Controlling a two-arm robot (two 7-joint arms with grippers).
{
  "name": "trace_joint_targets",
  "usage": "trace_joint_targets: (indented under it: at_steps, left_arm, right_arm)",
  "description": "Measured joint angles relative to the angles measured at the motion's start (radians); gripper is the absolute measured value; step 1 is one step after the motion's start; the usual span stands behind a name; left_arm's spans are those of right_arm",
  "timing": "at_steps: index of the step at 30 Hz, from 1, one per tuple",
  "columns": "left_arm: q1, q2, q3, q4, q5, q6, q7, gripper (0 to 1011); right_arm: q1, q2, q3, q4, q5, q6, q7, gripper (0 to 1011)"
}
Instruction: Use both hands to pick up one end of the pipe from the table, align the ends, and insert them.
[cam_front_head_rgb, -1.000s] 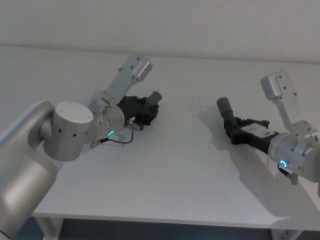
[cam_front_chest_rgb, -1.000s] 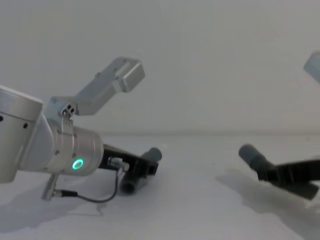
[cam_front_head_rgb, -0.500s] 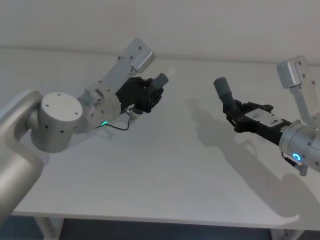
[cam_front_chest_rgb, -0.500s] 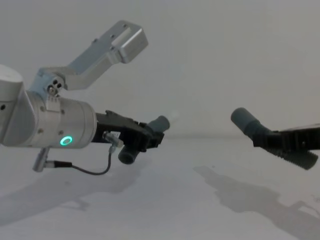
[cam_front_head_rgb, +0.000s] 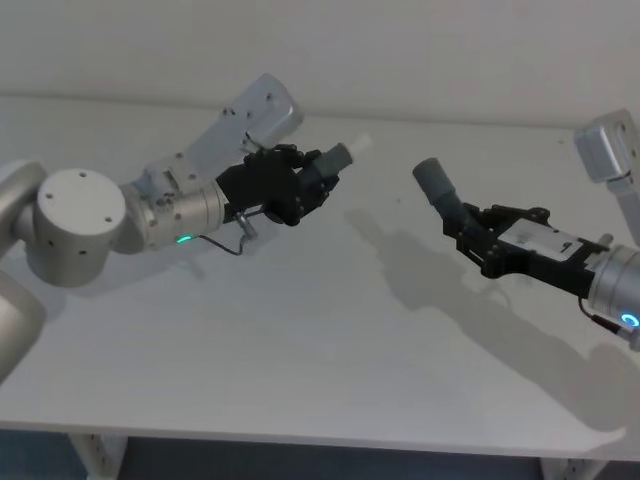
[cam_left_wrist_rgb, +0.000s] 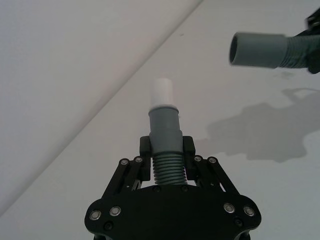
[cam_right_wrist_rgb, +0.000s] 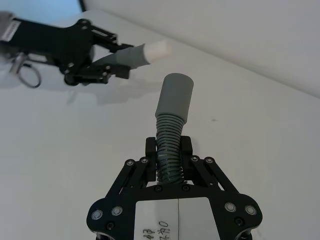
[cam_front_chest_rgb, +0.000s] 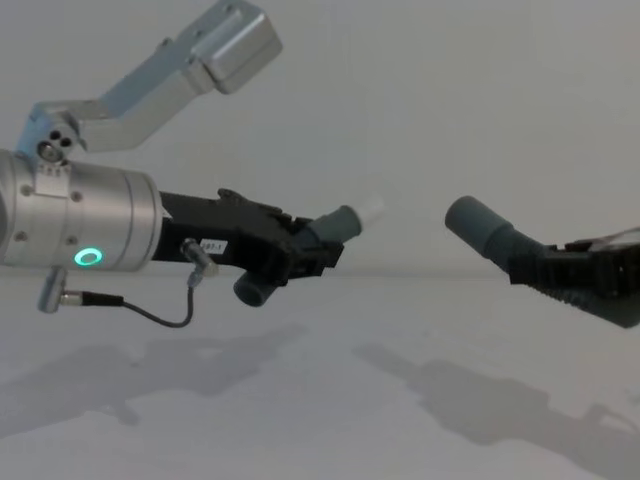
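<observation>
1. While both pieces hang in the air above the desk (cam_front_head_rgb: 300, 350), the short hose piece (cam_left_wrist_rgb: 166, 150) shows a ribbed dark grey body, a smooth grey collar (cam_left_wrist_rgb: 164, 127) and a narrower white spigot (cam_left_wrist_rgb: 162, 92), round and blunt-ended.
2. The long hose (cam_right_wrist_rgb: 168, 142) has tight corrugations that run into a wider, smooth grey socket cuff (cam_right_wrist_rgb: 175, 95), a plain open tube.
3. Spigot and cuff lean toward each other with a gap of bare air between them, and they are not in line.
4. The left end effector (cam_front_head_rgb: 312, 185), black plastic with linked fingers, pinches the short hose piece on its ribs just behind the collar.
5. The right end effector (cam_front_head_rgb: 470, 232), of the same make, clamps the long hose on its corrugations below the cuff.
6. Behind the left end effector, a silver arm (cam_front_head_rgb: 175, 205) carries a green ring light (cam_front_chest_rgb: 87, 257).
7. The desk is matte white and flat, and soft shadows (cam_front_head_rgb: 450, 290) of both arms lie on it.
</observation>
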Motion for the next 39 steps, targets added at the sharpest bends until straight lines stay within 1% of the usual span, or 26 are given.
trace_joint_targets:
  at_steps: [4, 7, 9, 11, 12, 13, 14, 15, 17, 18, 19, 23, 25, 26, 31, 39]
  left_arm:
    - [-0.007, 0.017, 0.001, 0.001, -0.016, -0.027, -0.044, 364]
    - [-0.016, 0.036, 0.003, 0.006, -0.042, -0.060, -0.109, 364]
    - [-0.021, 0.044, 0.005, 0.008, -0.052, -0.071, -0.132, 364]
    - [-0.028, 0.055, 0.007, 0.011, -0.067, -0.086, -0.172, 364]
    - [-0.031, 0.058, 0.008, 0.012, -0.070, -0.089, -0.179, 364]
    - [-0.037, 0.066, 0.010, 0.015, -0.081, -0.099, -0.209, 364]
    - [-0.039, 0.069, 0.011, 0.015, -0.085, -0.102, -0.219, 364]
    - [-0.042, 0.074, 0.012, 0.017, -0.090, -0.105, -0.232, 364]
    - [-0.051, 0.084, 0.016, 0.019, -0.103, -0.114, -0.267, 364]
    - [-0.054, 0.087, 0.017, 0.020, -0.108, -0.117, -0.282, 364]
    - [-0.060, 0.094, 0.020, 0.022, -0.118, -0.122, -0.305, 364]
    - [-0.074, 0.109, 0.028, 0.027, -0.138, -0.130, -0.361, 364]
    - [-0.079, 0.115, 0.031, 0.029, -0.146, -0.133, -0.383, 364]
    - [-0.085, 0.121, 0.034, 0.031, -0.153, -0.135, -0.402, 364]
    - [-0.100, 0.134, 0.045, 0.037, -0.172, -0.139, -0.454, 364]
    - [-0.116, 0.141, 0.059, 0.047, -0.192, -0.146, -0.504, 364]
  right_arm:
    - [0.008, 0.030, -0.006, 0.008, 0.010, -0.025, 0.060, 274]
    - [0.015, 0.052, -0.013, 0.015, 0.017, -0.049, 0.106, 274]
    - [0.022, 0.070, -0.019, 0.023, 0.020, -0.067, 0.142, 274]
    - [0.027, 0.080, -0.023, 0.028, 0.023, -0.082, 0.167, 274]
    - [0.032, 0.091, -0.028, 0.033, 0.025, -0.095, 0.190, 274]
    - [0.034, 0.094, -0.029, 0.035, 0.026, -0.101, 0.201, 274]
    - [0.040, 0.106, -0.034, 0.042, 0.027, -0.118, 0.227, 274]
    - [0.040, 0.106, -0.034, 0.042, 0.027, -0.118, 0.227, 274]
    - [0.050, 0.123, -0.041, 0.053, 0.031, -0.146, 0.269, 274]
    - [0.050, 0.123, -0.041, 0.053, 0.031, -0.146, 0.269, 274]
    - [0.054, 0.131, -0.044, 0.058, 0.032, -0.162, 0.291, 274]
    - [0.065, 0.153, -0.053, 0.068, 0.034, -0.197, 0.338, 273]
    - [0.066, 0.156, -0.054, 0.070, 0.035, -0.202, 0.344, 274]
    - [0.069, 0.161, -0.056, 0.072, 0.037, -0.210, 0.356, 274]
    - [0.076, 0.177, -0.063, 0.080, 0.043, -0.232, 0.389, 274]
    - [0.084, 0.195, -0.072, 0.088, 0.050, -0.247, 0.415, 274]
